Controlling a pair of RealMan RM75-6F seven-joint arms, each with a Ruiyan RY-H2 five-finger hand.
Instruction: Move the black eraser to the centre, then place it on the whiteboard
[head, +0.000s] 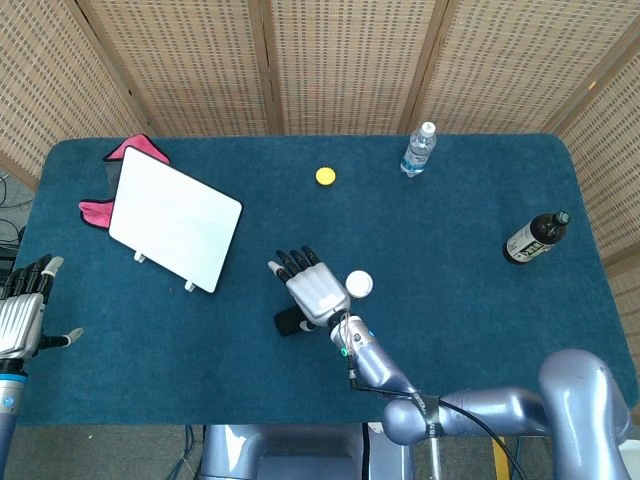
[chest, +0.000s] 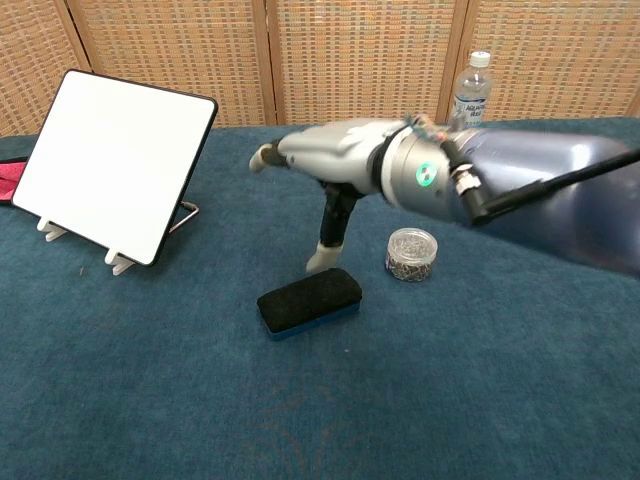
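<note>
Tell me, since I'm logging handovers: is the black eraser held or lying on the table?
Lying on the table. The black eraser rests flat on the cloth; the right hand hovers open above it.

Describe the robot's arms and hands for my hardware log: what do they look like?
The right arm has a glossy blue-grey shell, a black cable, and a green-lit wrist ring. The right hand has a silver-grey back, black fingers and pale fingertips. The left hand looks alike, silver with dark fingers.

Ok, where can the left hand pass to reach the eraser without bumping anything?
Bare cloth runs from the left hand past the whiteboard feet to the black eraser. It is crowded on the eraser's far side: the open right hand hovers there, beside the small jar.
</note>
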